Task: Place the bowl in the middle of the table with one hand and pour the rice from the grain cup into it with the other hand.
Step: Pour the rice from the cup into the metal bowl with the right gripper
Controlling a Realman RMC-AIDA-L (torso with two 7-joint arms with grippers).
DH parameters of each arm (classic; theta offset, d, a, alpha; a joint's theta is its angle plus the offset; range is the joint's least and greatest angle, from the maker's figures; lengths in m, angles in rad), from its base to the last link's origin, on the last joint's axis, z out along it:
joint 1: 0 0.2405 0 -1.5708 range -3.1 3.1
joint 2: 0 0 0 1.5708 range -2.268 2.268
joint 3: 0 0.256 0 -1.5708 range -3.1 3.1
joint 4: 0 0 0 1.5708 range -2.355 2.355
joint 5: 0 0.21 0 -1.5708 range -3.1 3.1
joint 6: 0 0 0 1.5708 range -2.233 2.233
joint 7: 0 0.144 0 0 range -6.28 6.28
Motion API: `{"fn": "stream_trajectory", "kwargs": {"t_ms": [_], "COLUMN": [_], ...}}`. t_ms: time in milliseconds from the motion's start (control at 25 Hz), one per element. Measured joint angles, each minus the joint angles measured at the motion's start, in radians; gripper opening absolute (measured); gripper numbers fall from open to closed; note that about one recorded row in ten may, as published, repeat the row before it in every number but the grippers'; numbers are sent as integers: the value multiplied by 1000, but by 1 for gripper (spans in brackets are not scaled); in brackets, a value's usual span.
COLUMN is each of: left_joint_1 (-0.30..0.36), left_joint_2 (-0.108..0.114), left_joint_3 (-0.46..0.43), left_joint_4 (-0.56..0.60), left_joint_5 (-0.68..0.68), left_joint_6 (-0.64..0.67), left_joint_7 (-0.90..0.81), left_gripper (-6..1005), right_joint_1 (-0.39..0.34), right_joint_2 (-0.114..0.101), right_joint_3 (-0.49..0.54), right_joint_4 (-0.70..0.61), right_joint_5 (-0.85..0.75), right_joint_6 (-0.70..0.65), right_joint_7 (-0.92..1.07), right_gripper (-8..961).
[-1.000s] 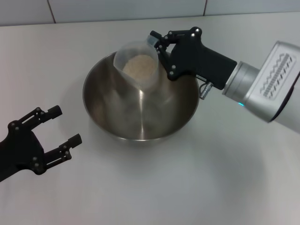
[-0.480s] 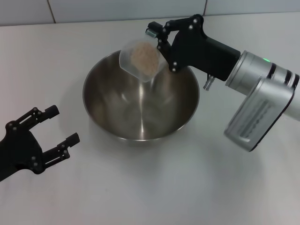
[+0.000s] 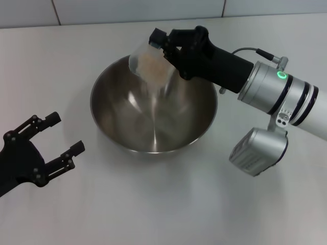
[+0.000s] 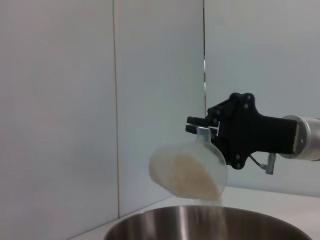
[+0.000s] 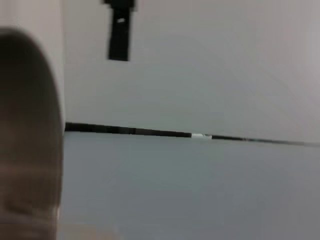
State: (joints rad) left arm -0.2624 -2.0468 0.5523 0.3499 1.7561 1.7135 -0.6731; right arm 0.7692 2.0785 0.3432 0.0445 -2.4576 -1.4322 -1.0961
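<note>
The steel bowl [image 3: 104,122] stands on the white table [image 3: 163,204], near its middle. My right gripper [image 3: 163,47] is shut on the clear grain cup [image 3: 145,61] and holds it tipped steeply over the bowl's far rim. Rice [image 3: 152,65] lies against the cup's lower side. In the left wrist view the grain cup [image 4: 187,170] hangs mouth-down over the bowl [image 4: 210,225], and a thin stream of rice [image 4: 214,202] falls from it. My left gripper [image 3: 66,132] rests open near the table's left front, apart from the bowl, holding nothing.
A tiled wall [image 3: 127,10] runs along the table's far edge. The right arm's silver wrist [image 3: 276,97] reaches in from the right, above the table beside the bowl.
The right wrist has rolled further, tipping the cup from a slight tilt to steep, and rice now spills out. The left gripper has barely moved.
</note>
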Motion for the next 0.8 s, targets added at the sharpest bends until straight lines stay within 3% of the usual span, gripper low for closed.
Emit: {"fn": "stream_trajectory", "kwargs": {"t_ms": [440, 800], "left_joint_1": [1, 0], "left_joint_2": [-3, -3], "left_joint_3": [0, 0], "left_joint_4": [-3, 0], "left_joint_5": [8, 8], "left_joint_6": [-7, -7], "left_joint_7": [1, -5], "left_gripper": [799, 800], "right_joint_1": [8, 10], "right_joint_2": [0, 0], "right_joint_3": [-18, -51], "right_joint_4": [0, 0], "right_joint_5": [-11, -14], "right_joint_6": [-13, -28], "right_joint_7": [-315, -434], "right_gripper": [15, 16]}}
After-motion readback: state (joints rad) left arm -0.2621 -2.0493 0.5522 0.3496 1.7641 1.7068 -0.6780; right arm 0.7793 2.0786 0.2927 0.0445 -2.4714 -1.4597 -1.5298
